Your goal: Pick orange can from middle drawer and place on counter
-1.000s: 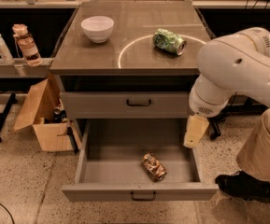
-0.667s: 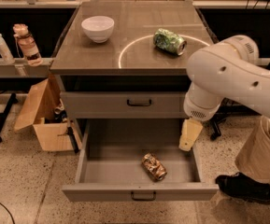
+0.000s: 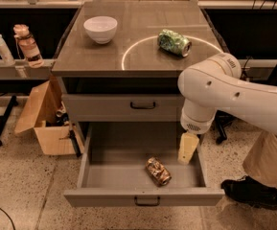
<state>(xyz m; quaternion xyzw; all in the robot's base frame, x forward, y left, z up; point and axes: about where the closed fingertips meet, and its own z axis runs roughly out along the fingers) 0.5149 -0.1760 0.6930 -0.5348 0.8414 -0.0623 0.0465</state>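
The orange can [image 3: 158, 171] lies on its side in the open middle drawer [image 3: 114, 175], right of centre and near the front panel. My gripper [image 3: 187, 148] hangs from the white arm [image 3: 224, 92] over the right side of the drawer, a short way right of the can and slightly behind it, not touching it. The counter [image 3: 95, 56] is above, marked with a thin white circle line.
A green can [image 3: 174, 42] lies on the counter inside the circle, and a white bowl [image 3: 100, 29] stands at its back left. An open cardboard box [image 3: 44, 121] sits left of the cabinet. A person's leg and dark shoe [image 3: 250, 190] are at the right.
My arm has swung left, and the gripper has moved from the drawer's right edge in over the tray, closer to the orange can. The can has not moved.
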